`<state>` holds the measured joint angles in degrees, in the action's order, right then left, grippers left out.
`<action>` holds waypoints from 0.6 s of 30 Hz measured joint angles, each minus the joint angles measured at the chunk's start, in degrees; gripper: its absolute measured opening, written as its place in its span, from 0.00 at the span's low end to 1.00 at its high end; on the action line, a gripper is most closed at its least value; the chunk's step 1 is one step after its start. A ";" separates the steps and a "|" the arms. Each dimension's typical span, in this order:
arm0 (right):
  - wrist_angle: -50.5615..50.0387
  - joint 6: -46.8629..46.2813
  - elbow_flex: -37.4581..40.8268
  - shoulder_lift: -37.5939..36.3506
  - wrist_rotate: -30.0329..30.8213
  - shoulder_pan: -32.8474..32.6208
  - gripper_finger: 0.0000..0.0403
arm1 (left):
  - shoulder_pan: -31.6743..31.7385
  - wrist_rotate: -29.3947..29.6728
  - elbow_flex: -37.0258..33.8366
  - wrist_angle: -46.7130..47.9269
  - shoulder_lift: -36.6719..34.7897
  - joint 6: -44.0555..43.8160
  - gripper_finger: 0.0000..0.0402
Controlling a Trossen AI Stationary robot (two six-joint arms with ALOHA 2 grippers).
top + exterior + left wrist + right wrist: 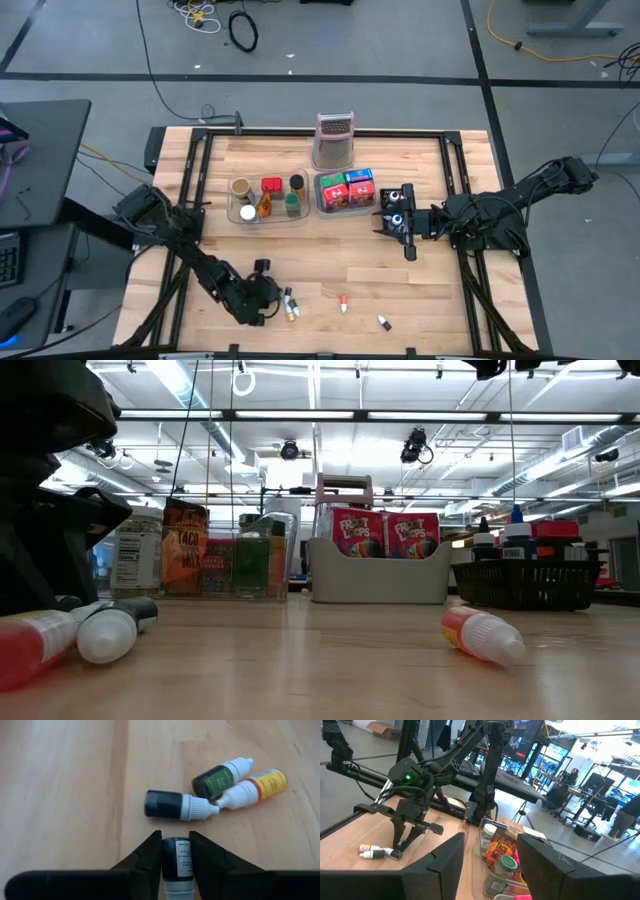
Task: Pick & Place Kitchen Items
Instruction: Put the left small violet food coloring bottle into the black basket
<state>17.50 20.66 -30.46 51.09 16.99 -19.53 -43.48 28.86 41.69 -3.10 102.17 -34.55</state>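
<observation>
Down in the lower left of the overhead picture, the left gripper [268, 296] is reaching to the wooden table [330, 260], and its wrist picture is showing its two dark fingers [147, 855] grasping a small dark dropper bottle [177, 865] between them. Just past that bottle three more are lying on the wood: a dark blue bottle [172, 805] with a white cap, a green bottle [217, 777] and a yellow bottle [260, 785], the three touching one another near their tips. Toward the lower middle of the overhead picture a red bottle [344, 302] with a white cap is lying alone, and a small dark bottle [384, 322] with a white tip is lying farther to the lower right. At the centre right the right gripper [410, 240] is hanging beside a black basket [393, 208] of small bottles; its fingers are standing apart with nothing between them. Near the middle top, a clear tray [268, 200] is holding jars and packets, a grey tray [345, 190] is holding cereal boxes, and a metal grater [335, 140] is standing upright behind them.
</observation>
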 joint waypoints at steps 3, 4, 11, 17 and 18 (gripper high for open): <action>0.04 0.00 0.00 0.00 0.00 0.00 0.48 | -0.02 2.68 -0.11 0.88 -0.42 -3.68 0.24; 0.03 0.01 0.00 0.00 0.00 0.00 0.48 | 0.09 3.63 -0.18 1.22 -0.72 -4.72 0.24; 0.33 0.08 0.00 0.02 0.02 0.00 0.48 | 1.38 10.92 -0.31 3.78 -6.19 -10.01 0.23; 5.48 0.16 0.00 1.66 0.02 0.44 0.48 | 4.81 19.11 1.44 1.97 -11.87 -1.63 0.24; 7.43 0.11 0.00 2.62 0.02 0.76 0.48 | 5.61 20.07 2.23 1.71 -12.51 0.89 0.24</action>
<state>24.93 20.77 -30.46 53.71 17.02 -18.77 -37.88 48.92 43.92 -1.38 89.66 -33.66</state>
